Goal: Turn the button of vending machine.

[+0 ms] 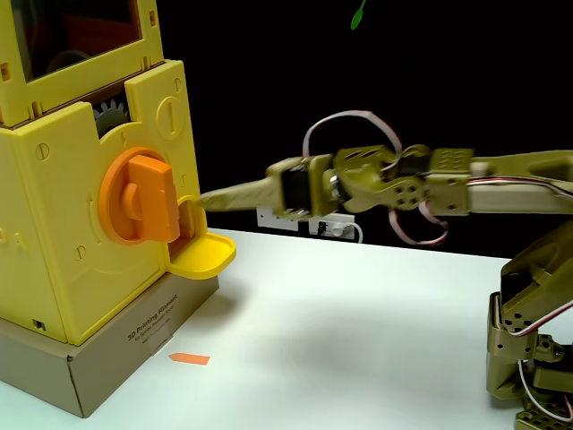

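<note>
So in the fixed view the vending machine (63, 224) took up the whole left side, a big boxy yellow thing sitting on a brown cardboard box (107, 358) on the white bench (358, 340). The box had some dark print on its side, too small for me to read properly. Up top there was a clear window (81, 36) and just under it a grey gear (112, 115) poked out behind the yellow front panel. A few slot-head screw shapes were moulded into the front.

The button (139, 197) was the large orange knob in the middle of the front face, a round disc with a thick bar across it, and the bar stood pretty much upright. Right below and to the right of it the yellow scoop tray (204, 255) stuck out over the bench.

The arm (501, 188) was olive green and reached in from the right, stretched out roughly level. The gripper (199, 202) pointed at the machine with its tip right at the right edge of the front face, with a clear gap to the button bar. From this side angle the fingers looked like one tapered point, so honestly can't say if it was spread or pressed together.

A small orange arrow sticker (189, 359) lay on the bench near the box, and the background was just black
</note>
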Tool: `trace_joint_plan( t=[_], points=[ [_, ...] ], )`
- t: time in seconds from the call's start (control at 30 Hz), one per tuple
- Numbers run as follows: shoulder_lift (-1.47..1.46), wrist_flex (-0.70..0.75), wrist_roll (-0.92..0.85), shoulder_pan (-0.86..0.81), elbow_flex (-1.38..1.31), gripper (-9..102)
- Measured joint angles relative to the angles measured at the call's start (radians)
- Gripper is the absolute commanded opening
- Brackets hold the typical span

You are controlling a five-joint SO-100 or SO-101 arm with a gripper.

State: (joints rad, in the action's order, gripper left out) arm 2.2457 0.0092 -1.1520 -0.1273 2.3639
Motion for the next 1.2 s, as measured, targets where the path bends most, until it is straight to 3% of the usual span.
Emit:
trace_joint_plan(
  t=[0.37, 0.63, 1.2],
  points=[
    [-0.285, -0.218, -0.112, -0.041, -0.087, 42],
    [-0.437, -0.345, -0.138, -0.055, -0.192, 33],
    [-0.597, -0.403, -0.141, -0.051, -0.304, 24]
  ],
)
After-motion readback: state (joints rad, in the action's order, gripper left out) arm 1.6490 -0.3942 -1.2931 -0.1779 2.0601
